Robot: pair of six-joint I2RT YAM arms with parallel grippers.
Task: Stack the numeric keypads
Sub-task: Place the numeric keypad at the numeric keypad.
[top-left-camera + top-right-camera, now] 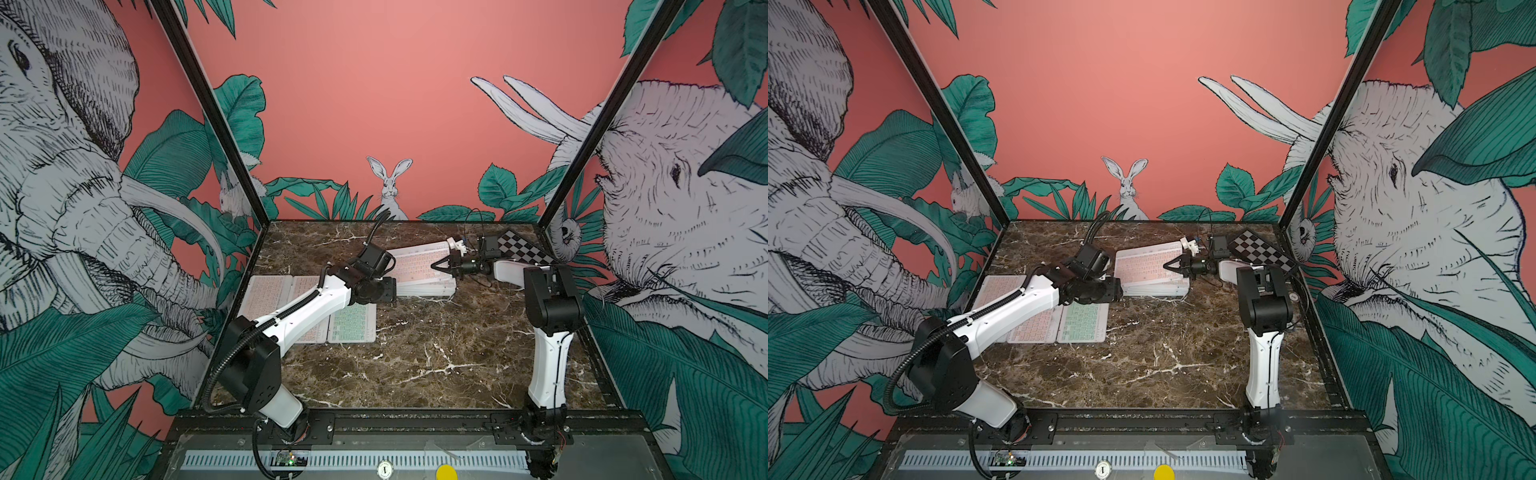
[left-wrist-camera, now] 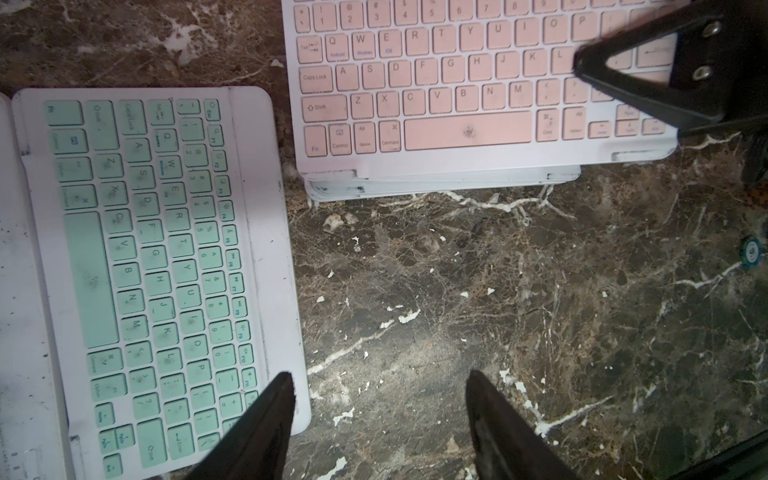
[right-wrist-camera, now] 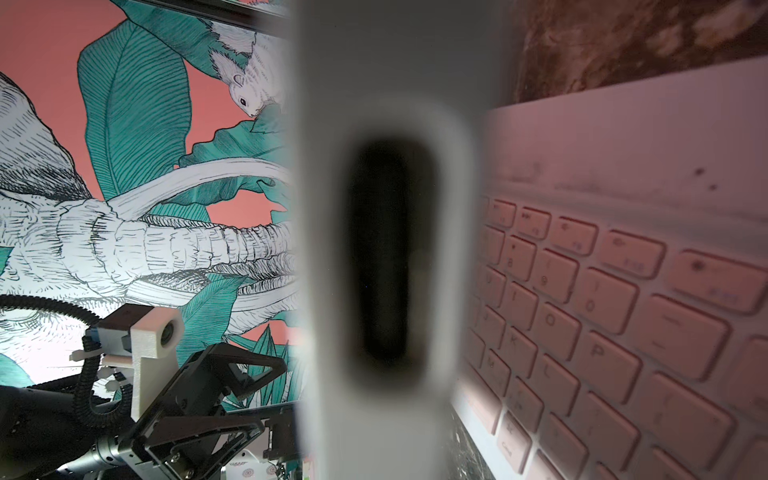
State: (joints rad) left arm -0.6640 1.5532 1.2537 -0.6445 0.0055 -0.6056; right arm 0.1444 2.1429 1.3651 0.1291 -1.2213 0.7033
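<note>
The left gripper (image 2: 380, 376) hovers with its jaws apart and nothing between them, bare marble table (image 2: 519, 291) directly below. Right beside it lies the mint keypad (image 2: 158, 270), flat and keys up, its near corner almost under one fingertip. Ahead of the gripper sits the stack (image 2: 440, 183), with a pink keypad (image 2: 457, 83) on top, slightly askew over the white edges beneath.

Across from it, the right gripper (image 1: 433, 266) has one finger over the keys at the right end of the top pink keypad. I cannot tell whether it grips the board, presses down or only hovers.

The mint one looks like the next pick. It is thin and lies flush on the marble, so I'd work a fingertip under the long edge nearest the gripper, or slide the board out first. Then lift it level and lay it square on the pink top. The right gripper would have to clear off first.

The pink keys read Tab, Caps Lock, Shift, Fn, Control, Option and Command. Small print under Q, W and E reads Android, Windows and iOS. The mint keys show the same legends turned sideways. I can see no brand name.
</note>
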